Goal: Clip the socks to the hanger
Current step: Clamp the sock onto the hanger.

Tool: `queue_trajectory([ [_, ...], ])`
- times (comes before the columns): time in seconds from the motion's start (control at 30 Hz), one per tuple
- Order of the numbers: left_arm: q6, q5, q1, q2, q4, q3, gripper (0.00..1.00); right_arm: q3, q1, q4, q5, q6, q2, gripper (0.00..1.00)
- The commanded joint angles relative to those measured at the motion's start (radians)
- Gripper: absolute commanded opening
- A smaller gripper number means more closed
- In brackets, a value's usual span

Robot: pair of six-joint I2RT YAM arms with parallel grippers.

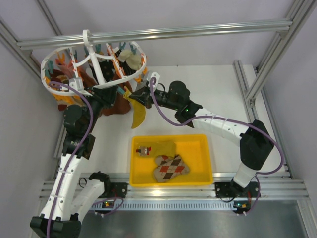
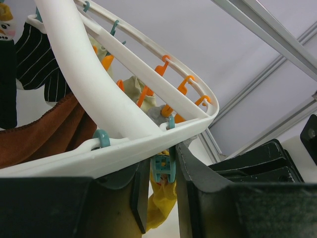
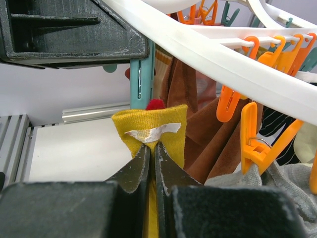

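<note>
The round white hanger (image 1: 88, 38) hangs at the back left, with several socks clipped on. My right gripper (image 1: 137, 95) is shut on the cuff of a mustard-yellow sock (image 1: 138, 114) and holds it up under the hanger's rim (image 3: 213, 54). In the right wrist view the cuff (image 3: 148, 124) sits just below a teal clip (image 3: 140, 79). My left gripper (image 2: 161, 159) is closed around that teal clip (image 2: 163, 168), one finger on each side, with the yellow sock (image 2: 161, 206) hanging beneath. A second mustard sock (image 1: 161, 148) and an argyle sock (image 1: 171, 167) lie in the yellow tray (image 1: 171, 136).
Rust-brown socks (image 3: 198, 129) hang right behind the yellow cuff. Orange clips (image 3: 252, 144) and a grey sock (image 3: 257, 183) hang to the right, and a black striped sock (image 2: 39, 64) farther along. An aluminium frame bar (image 1: 198, 30) runs across the back.
</note>
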Motion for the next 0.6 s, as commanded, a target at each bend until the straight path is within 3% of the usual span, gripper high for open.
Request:
queue_trajectory([
  [0.0,-0.011,0.029,0.004,0.022,-0.009,0.022,0.00,0.010,-0.006,0.049,-0.023,-0.004,0.003,0.00],
  [0.57,-0.005,0.023,0.004,0.030,-0.007,0.039,0.00,-0.034,-0.014,0.049,-0.025,-0.005,-0.014,0.00],
])
